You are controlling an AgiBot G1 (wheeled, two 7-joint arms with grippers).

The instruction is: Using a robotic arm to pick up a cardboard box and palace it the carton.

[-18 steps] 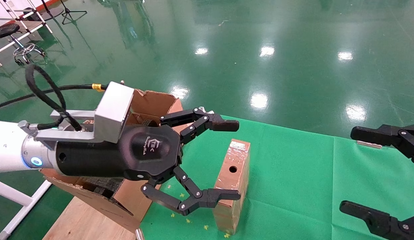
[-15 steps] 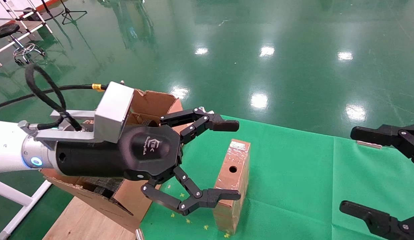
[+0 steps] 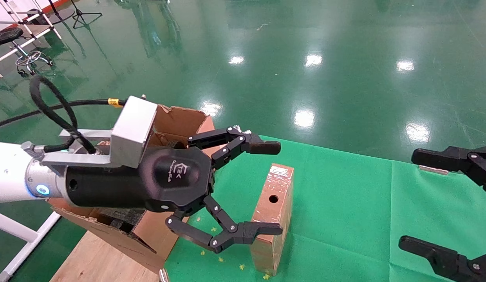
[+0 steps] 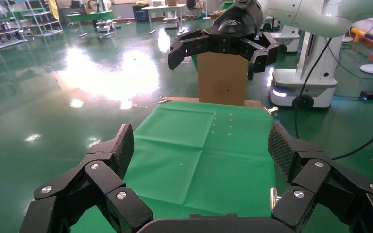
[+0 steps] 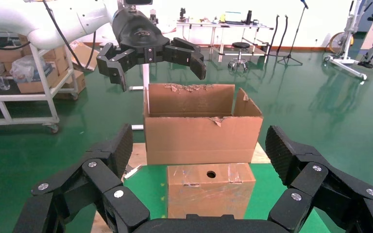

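The cardboard box (image 3: pixel 275 211) stands on edge on the green cloth (image 3: pixel 344 203), reddish-brown, taped, with a round hole in its upper narrow edge. The robotic arm's left gripper (image 3: pixel 266 188) is open; its two fingers reach to either end of the box's narrow edge, the near fingertip right at the box. The tan carton (image 3: pixel 180 121) with ragged flaps sits behind that arm. My right gripper (image 3: pixel 413 199) is open at the right edge. In the right wrist view the box (image 5: pixel 209 189) lies ahead between the open right gripper's (image 5: pixel 199 150) fingers, with the carton (image 5: pixel 201 131) beyond.
The carton rests on a wooden board (image 3: pixel 98 262) left of the cloth. The left wrist view shows the open left gripper (image 4: pixel 201 150) over bare cloth (image 4: pixel 199 145), with a tan box (image 4: pixel 222 77) at the table's far end. Glossy green floor surrounds the table.
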